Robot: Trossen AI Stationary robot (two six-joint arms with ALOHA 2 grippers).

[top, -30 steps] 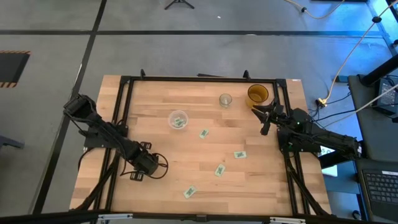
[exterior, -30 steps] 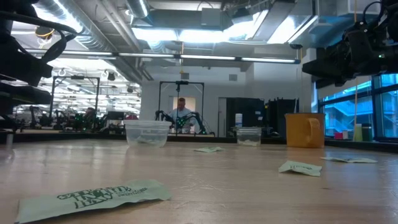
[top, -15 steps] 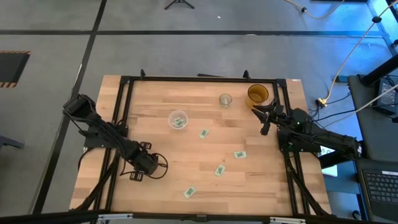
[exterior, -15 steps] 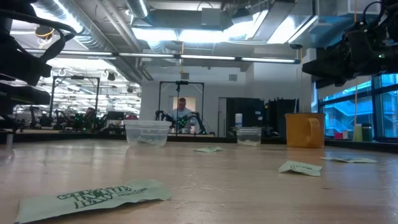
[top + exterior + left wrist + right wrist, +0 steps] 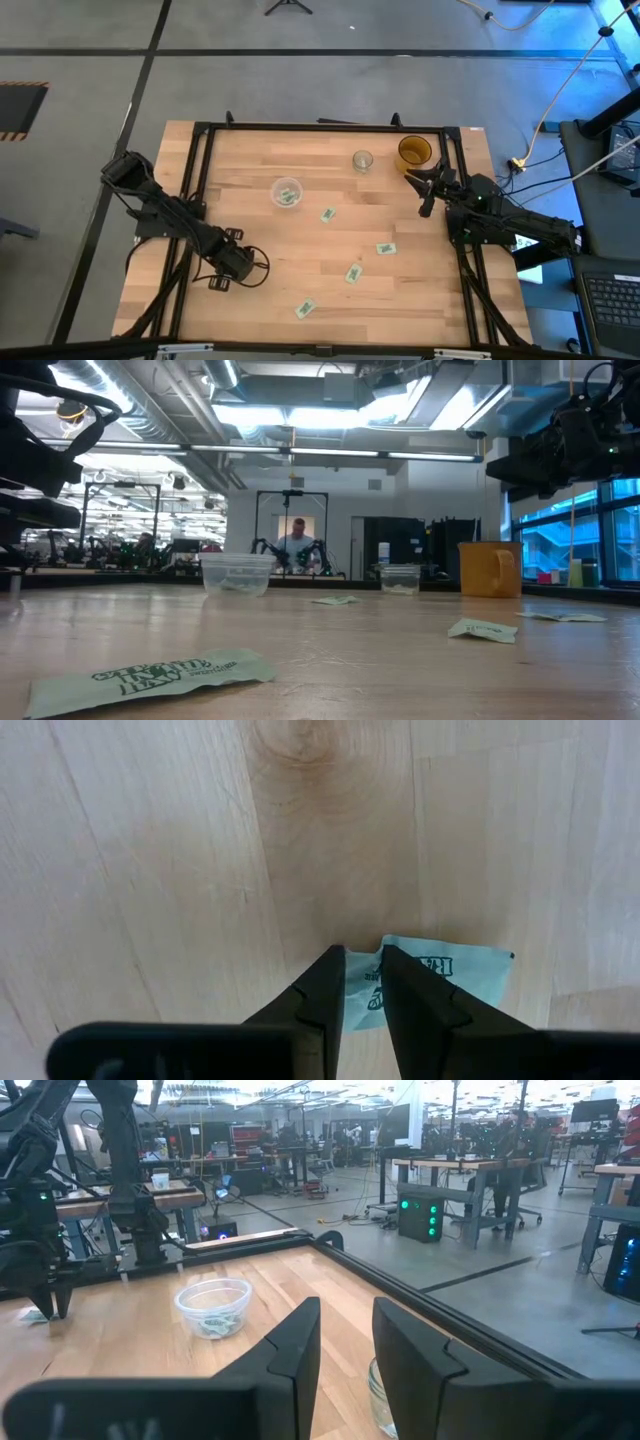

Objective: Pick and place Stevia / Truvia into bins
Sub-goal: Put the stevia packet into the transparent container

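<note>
**Left gripper down on a sachet at the table's left side**

From above, the left gripper (image 5: 236, 262) sits low over the wood near the left edge, and what lies under it is hidden by the arm. The left wrist view fills that in: its fingers (image 5: 318, 990) are nearly together, tips on the board, with a pale green sachet (image 5: 455, 972) between and behind them. Whether they actually pinch it cannot be told.

The right gripper (image 5: 426, 186) waits beside the amber cup (image 5: 413, 152), fingers slightly apart in its own wrist view.

Four loose sachets (image 5: 327, 215) (image 5: 385, 248) (image 5: 353, 273) (image 5: 305, 308) lie mid-table. The wide clear cup (image 5: 286, 192) holds green sachets; a smaller clear cup (image 5: 362, 160) stands near the amber one. The low view shows the nearest sachet's (image 5: 150, 679) print, and a person (image 5: 294, 544) far behind.
</note>
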